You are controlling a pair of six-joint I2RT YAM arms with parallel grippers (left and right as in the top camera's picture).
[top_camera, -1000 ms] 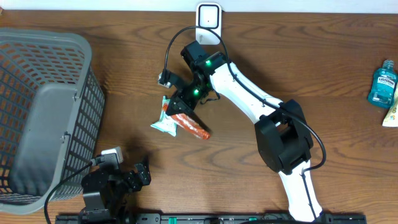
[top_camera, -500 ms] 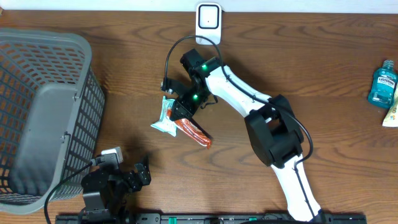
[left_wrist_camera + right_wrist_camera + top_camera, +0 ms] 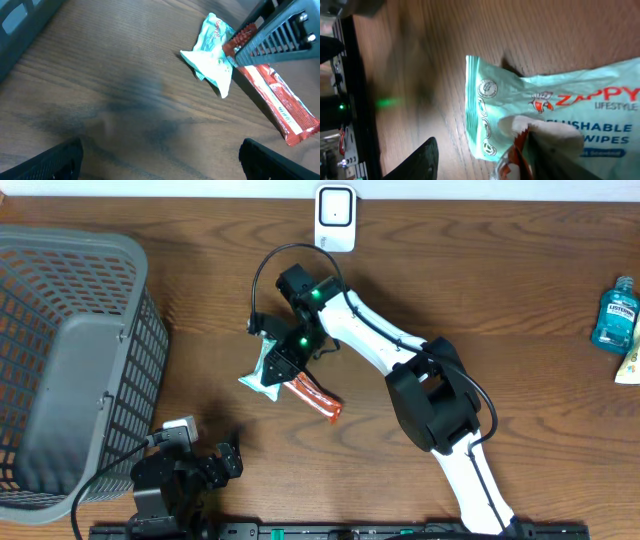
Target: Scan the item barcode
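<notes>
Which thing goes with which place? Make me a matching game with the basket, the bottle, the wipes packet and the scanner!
Things:
1. basket
2. bottle
3. wipes packet
4. scanner

Places:
A. at the far right
B. at the back edge, in the middle
C. at the far left
D. near the middle, right beside a red wrapper

Pairs: 1-C, 2-A, 3-D, 4-B
</notes>
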